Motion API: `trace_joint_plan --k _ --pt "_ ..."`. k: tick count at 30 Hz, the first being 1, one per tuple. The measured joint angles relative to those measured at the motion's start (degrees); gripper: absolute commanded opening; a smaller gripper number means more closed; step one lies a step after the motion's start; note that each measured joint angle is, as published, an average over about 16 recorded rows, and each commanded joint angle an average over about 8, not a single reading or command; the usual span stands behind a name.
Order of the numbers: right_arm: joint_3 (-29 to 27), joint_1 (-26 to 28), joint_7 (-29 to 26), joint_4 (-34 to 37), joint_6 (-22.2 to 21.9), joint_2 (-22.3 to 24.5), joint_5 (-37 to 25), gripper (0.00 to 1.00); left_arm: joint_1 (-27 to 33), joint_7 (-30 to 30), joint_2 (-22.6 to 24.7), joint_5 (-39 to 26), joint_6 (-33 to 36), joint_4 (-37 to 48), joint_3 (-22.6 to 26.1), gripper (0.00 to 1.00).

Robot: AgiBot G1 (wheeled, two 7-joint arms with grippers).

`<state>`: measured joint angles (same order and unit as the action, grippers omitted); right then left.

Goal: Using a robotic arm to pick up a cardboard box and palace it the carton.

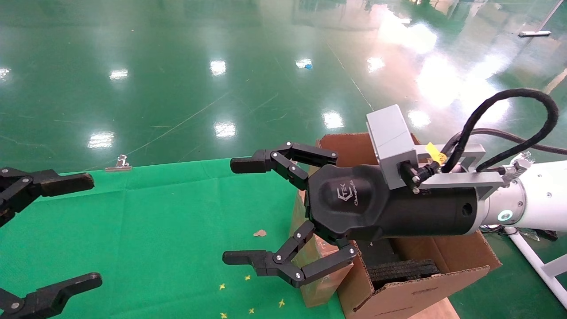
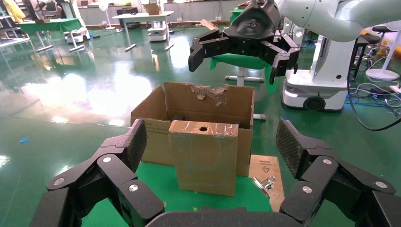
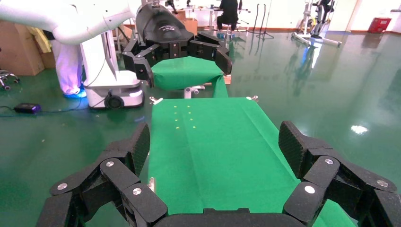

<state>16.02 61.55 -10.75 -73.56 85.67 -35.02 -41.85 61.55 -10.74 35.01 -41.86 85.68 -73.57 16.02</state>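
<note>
Cardboard box [image 2: 204, 156] stood upright on the green tabletop [image 1: 168, 230], touching the carton [image 1: 425, 266] at the right edge. Right gripper [image 1: 234, 212] hovered above it, spread wide and empty; left gripper [image 1: 91, 230] waited wide open at the left.

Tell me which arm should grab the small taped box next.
Right, probably. Its open claw hangs just above the small box standing against the carton. The left claw, also open, sits across the green cloth.

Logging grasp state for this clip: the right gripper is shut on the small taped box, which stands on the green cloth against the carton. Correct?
Not quite. The right gripper is open and holds nothing, as the head view shows. The small taped box does stand on the green cloth against the carton.
</note>
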Motion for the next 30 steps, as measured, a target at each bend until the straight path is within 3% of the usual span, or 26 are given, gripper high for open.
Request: trace_joint_plan --k 19,24,30 --pt "0.88 0.79 -0.96 -0.88 -0.53 0.07 -1.97 1.00 0.01 0.01 0.00 0.01 0.01 0.02 0.02 1.00" --pt "3.39 3.50 -2.98 -2.09 -0.51 -0.60 -6.92 1.00 0.02 0.03 0.00 0.02 0.01 0.04 0.04 1.00" --pt "9.34 9.98 -8.07 -3.51 0.42 -3.41 -17.68 1.00 0.04 0.05 -0.01 0.04 0.01 0.05 0.07 1.00"
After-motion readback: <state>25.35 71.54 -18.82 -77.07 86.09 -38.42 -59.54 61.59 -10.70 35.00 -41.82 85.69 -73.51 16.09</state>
